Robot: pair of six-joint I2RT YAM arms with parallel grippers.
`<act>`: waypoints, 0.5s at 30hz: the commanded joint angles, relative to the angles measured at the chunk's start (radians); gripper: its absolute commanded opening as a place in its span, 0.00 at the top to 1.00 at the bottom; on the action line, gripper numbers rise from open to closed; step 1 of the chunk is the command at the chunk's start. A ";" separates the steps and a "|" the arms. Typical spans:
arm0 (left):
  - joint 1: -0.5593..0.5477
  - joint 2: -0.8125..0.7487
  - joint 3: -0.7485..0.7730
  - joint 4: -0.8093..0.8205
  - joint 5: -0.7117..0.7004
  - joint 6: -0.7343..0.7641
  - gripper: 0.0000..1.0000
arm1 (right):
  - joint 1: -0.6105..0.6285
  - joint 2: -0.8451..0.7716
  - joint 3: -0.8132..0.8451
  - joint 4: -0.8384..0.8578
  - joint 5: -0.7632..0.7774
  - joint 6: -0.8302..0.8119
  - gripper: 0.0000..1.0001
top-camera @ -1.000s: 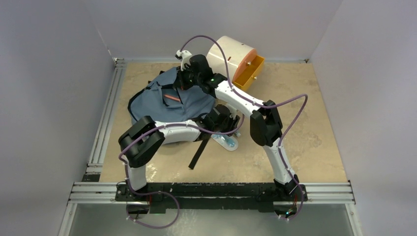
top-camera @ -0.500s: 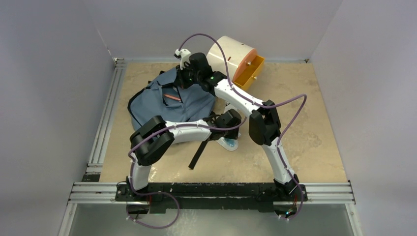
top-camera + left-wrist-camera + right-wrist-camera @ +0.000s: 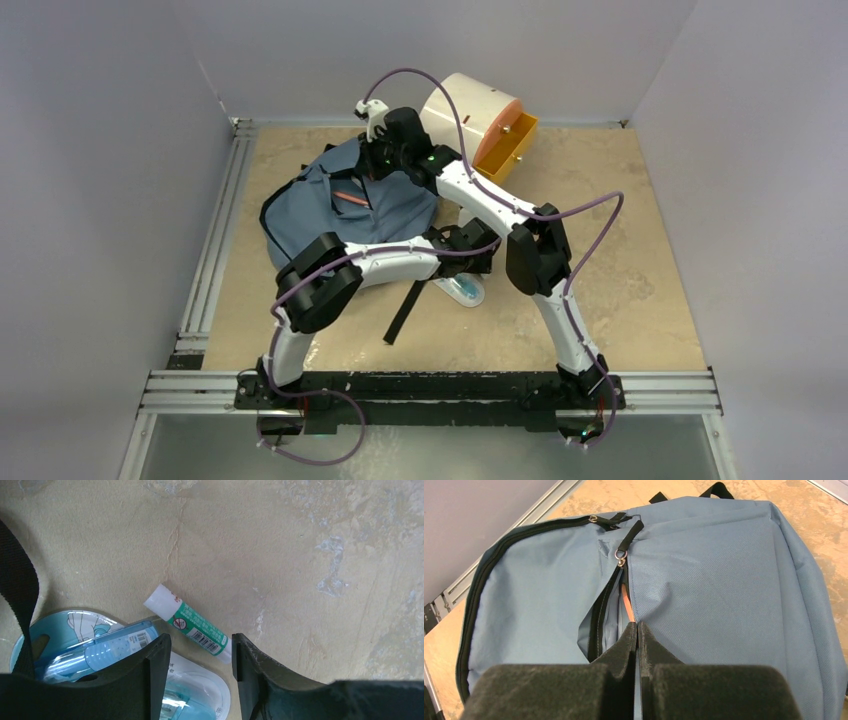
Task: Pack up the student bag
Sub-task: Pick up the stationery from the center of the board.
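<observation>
The slate-blue student bag (image 3: pixel 330 215) lies flat at the back left of the table. Its front pocket gapes along a black zipper (image 3: pixel 600 611), and an orange pencil (image 3: pixel 626 603) shows inside. My right gripper (image 3: pixel 638 626) is shut, pinching the pocket's fabric edge. My left gripper (image 3: pixel 201 652) hovers open over the table to the right of the bag. A green-and-white glue stick (image 3: pixel 192 626) lies just ahead of the gap between its fingers. A blue blister pack (image 3: pixel 100 647) lies under the left finger.
A cream cylindrical cabinet (image 3: pixel 468 108) with an open orange drawer (image 3: pixel 507 148) stands at the back. A black bag strap (image 3: pixel 404 310) trails toward the front and crosses the left wrist view (image 3: pixel 19 587). Aluminium rails (image 3: pixel 210 260) border the table's left and near edges.
My left arm has lowered a little above the blister pack and glue stick. Its jaws have opened a little wider. The right arm is unchanged.
</observation>
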 commanded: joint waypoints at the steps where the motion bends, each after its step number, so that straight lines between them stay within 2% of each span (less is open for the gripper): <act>1: -0.001 0.032 0.066 -0.030 -0.038 -0.026 0.52 | -0.015 -0.030 0.051 0.037 0.040 -0.019 1.00; 15: 0.005 0.101 0.125 -0.050 -0.050 -0.004 0.49 | -0.022 -0.029 0.038 0.034 0.053 -0.027 1.00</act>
